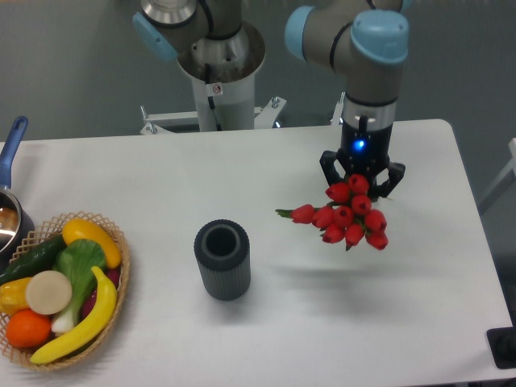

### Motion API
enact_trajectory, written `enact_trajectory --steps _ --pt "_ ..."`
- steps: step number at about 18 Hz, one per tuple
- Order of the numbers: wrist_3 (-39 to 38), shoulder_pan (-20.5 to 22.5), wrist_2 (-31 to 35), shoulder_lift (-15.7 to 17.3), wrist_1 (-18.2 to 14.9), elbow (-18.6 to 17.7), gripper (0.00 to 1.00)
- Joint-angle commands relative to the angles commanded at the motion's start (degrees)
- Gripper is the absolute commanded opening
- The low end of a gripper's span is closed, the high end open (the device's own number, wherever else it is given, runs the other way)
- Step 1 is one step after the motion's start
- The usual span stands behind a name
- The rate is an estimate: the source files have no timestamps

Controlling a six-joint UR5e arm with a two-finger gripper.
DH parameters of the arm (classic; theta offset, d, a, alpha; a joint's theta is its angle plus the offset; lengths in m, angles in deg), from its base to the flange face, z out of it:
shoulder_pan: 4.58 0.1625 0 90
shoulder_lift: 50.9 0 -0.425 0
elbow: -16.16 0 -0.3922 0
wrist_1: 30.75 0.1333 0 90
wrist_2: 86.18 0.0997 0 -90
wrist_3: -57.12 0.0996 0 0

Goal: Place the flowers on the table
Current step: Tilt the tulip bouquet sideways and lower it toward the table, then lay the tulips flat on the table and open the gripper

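Red tulips, about nine, one flowers (347,220) bunch under gripper (362,179).

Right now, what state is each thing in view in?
Flowers: held off the table, heads pointing toward the camera.
Gripper: pointing down, shut on the flowers.
Vase: upright, empty, standing alone on the table.
Basket: on the table at the left edge, full of fruit and vegetables.
Pot: at the left edge, mostly out of view.
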Motion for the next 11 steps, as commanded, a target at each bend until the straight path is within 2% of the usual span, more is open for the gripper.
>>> enact_trajectory --steps 2,8,11 --pt "0.09 -1.14 0.09 -1.14 -0.09 0.26 0.44" --pt "-0.09 -4.57 0.0 -7.82 -0.09 3.25 0.44" --pt "-0.26 -5.54 0.0 -9.93 -0.09 4.3 0.45"
